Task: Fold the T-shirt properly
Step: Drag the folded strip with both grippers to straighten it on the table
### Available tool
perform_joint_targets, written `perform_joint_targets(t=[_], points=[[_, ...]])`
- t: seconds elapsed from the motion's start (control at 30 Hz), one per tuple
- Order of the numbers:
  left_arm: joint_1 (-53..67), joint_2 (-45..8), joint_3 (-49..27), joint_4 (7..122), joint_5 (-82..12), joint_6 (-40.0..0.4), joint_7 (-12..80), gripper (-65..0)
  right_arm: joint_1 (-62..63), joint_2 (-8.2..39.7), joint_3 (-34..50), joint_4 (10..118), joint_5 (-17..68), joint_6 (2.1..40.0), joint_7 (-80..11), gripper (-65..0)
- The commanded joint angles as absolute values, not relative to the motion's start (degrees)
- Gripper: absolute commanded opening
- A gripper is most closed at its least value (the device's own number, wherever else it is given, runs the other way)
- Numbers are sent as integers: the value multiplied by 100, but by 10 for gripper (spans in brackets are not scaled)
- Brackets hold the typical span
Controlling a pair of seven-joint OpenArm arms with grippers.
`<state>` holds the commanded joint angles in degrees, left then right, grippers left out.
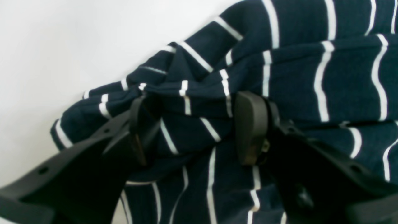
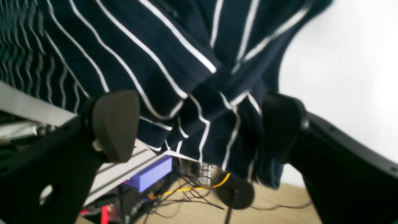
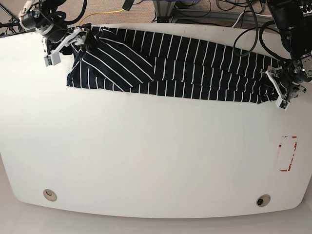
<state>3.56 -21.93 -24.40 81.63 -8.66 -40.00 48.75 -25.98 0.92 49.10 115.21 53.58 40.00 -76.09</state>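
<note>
Lighting's bright and flat; the white table (image 3: 146,161) nearly blows out. Both wrist views are soft, the right one smeary, and the base view bends at its corners.

The right wrist view is blurred, most of all the T-shirt (image 2: 174,56) at its left edge, and the frame top cuts the cloth. In the base view both arms run out of frame, and the gripper tips are too small to judge.

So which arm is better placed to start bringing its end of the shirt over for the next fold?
Probably the left gripper: its fingers straddle a bunched end of the T-shirt lying on the table. The right gripper straddles cloth hanging past the table's far edge.
</note>
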Motion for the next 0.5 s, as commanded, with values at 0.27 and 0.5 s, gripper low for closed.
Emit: perform_joint_targets(t=[0.27,0.5], points=[[365,-2202,-2167,8163,-866,-4000,4875,-306,-2563,84,5270,11521,6738,4000,-7609,-82],[365,-2185,-2176,8180,-866,-4000,4875,-306,-2360,22,4769,11477,6782,4000,-7609,-422]])
